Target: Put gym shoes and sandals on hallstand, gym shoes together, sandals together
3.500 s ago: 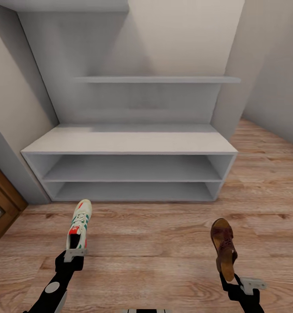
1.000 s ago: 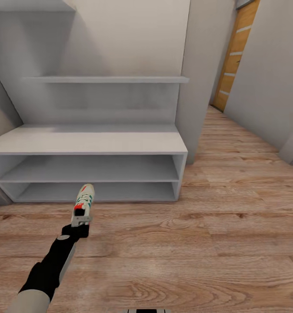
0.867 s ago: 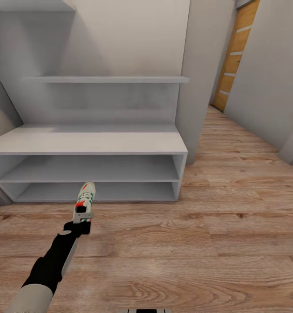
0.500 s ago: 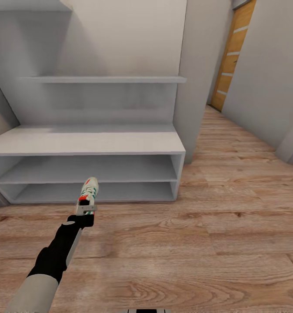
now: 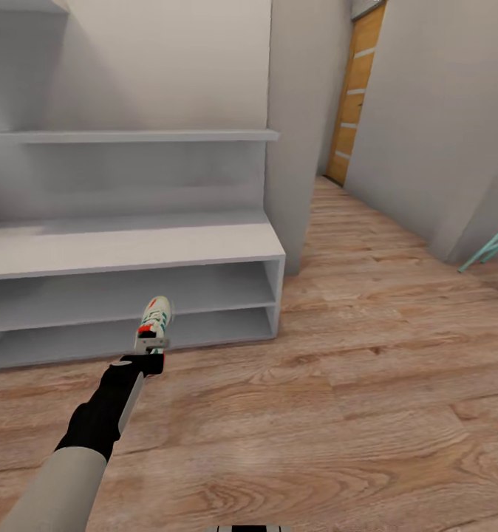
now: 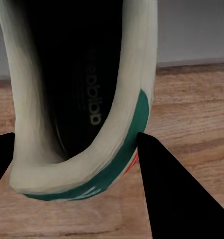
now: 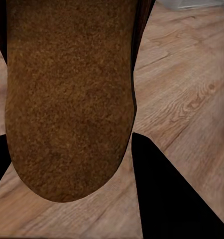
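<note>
My left gripper is shut on the heel of a white gym shoe with green stripes. It holds the shoe off the corridor floor, toe towards the lower opening of the white hallstand. In the left wrist view the gym shoe shows its dark inside, with the left gripper clamped on its rim. In the right wrist view the right gripper is shut on a sandal, whose tan sole faces the camera above the wood planks.
A grey wall shelf hangs above the rack. A grey wall column stands at the rack's right end, and the corridor runs past it to a wooden door. A teal object leans at the right edge.
The camera has swung right, so the rack sits further left in the picture. My left arm has stretched forward, bringing the gym shoe closer to the rack's lower shelf.
</note>
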Controlling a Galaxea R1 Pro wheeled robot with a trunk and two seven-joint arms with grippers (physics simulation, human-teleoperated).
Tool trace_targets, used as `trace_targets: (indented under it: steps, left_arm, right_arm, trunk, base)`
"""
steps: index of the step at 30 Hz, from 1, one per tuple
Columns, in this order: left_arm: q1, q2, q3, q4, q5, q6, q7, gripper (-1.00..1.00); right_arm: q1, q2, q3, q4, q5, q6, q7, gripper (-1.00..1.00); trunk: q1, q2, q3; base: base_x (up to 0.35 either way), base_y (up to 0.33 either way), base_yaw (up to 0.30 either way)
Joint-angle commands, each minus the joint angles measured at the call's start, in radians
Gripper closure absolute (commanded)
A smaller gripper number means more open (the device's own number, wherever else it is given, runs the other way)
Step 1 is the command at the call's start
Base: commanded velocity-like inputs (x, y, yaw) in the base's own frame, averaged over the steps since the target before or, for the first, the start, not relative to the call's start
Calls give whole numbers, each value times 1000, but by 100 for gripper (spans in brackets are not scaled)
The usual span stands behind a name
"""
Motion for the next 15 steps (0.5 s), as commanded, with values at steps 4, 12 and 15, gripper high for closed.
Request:
trace_targets:
  steps: [4, 12, 15]
  left_arm:
    - [-1, 0, 1, -1, -10, 7, -4, 100]
    - [7, 4, 4, -2, -10, 7, -4, 100]
    - [7, 6, 7, 0, -11, 7, -3, 100]
  right_arm:
    - [-1, 0, -4, 1, -3, -3, 7, 100]
    - [-1, 2, -3, 0, -3, -3, 7, 100]
    - [-1, 2, -3, 1, -4, -3, 7, 100]
  trunk:
    - [0, 0, -1]
    - [0, 0, -1]
    - [0, 0, -1]
  base:
    - [0, 0, -260]
    - [0, 0, -72]
    - [0, 0, -6]
